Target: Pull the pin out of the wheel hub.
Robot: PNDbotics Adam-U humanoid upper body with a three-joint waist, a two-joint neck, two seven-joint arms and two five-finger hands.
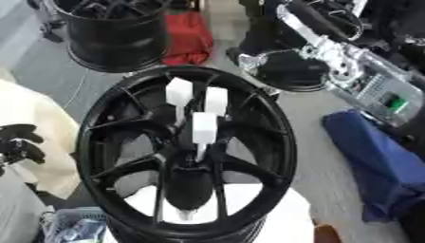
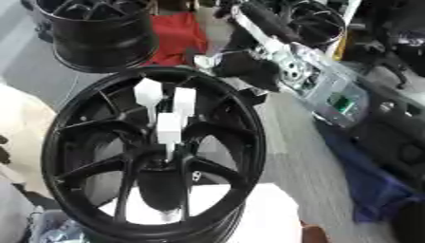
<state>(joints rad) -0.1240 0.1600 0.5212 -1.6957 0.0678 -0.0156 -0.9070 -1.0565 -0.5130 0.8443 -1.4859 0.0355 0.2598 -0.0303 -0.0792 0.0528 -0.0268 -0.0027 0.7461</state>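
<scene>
A black spoked wheel hub (image 1: 99,137) stands tilted in the middle of the view. Three white pins with blocky heads stick out of its centre: one at the far left (image 1: 179,91), one beside it (image 1: 216,100), and the nearest one (image 1: 204,128) just above the hub's bore. My right hand (image 2: 242,65) comes in from the upper right and hovers by the rim's far right edge, apart from the pins. At the left edge my left hand (image 1: 20,142) rests idle with relaxed fingers, holding nothing.
A second black wheel (image 1: 116,33) stands at the back left, with a red cloth (image 1: 187,35) next to it. A blue cloth (image 1: 382,161) lies to the right. The hub rests on a white surface (image 1: 282,218). A cream cloth (image 1: 33,118) lies at the left.
</scene>
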